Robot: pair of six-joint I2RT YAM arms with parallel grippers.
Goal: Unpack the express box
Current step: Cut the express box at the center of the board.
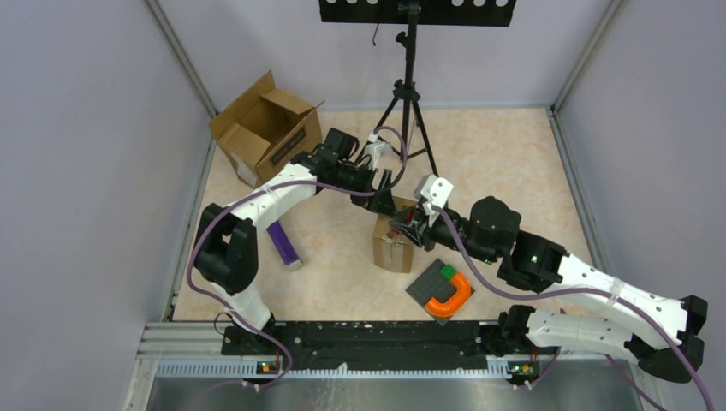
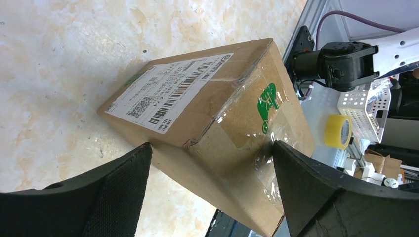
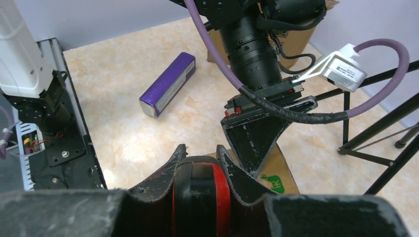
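Top external view: the express box [image 1: 394, 250] stands sealed near the middle of the worktop [image 1: 505, 163], with the left tool [image 1: 385, 190] over its far side and the right tool [image 1: 413, 224] just beside its top. Left wrist view: it is a small cardboard carton with a shipping label [image 2: 168, 91] on one face and glossy clear tape [image 2: 247, 116] over the seam. It will likely handle light and fairly stiff, though the panels may dent if squeezed hard. The taped faces look slick (bare cardboard should give the surer hold), so the two opposite side walls are the place to take it. The left tool's fingers [image 2: 113, 190] are spread wide and straddle the box end. Whether they touch it I cannot tell. Right wrist view: the right tool [image 3: 201, 150] is drawn narrow, clamped on a red-and-black handle [image 3: 200, 190], probably a cutter for the tape. The box top shows just beyond it, under the left tool.
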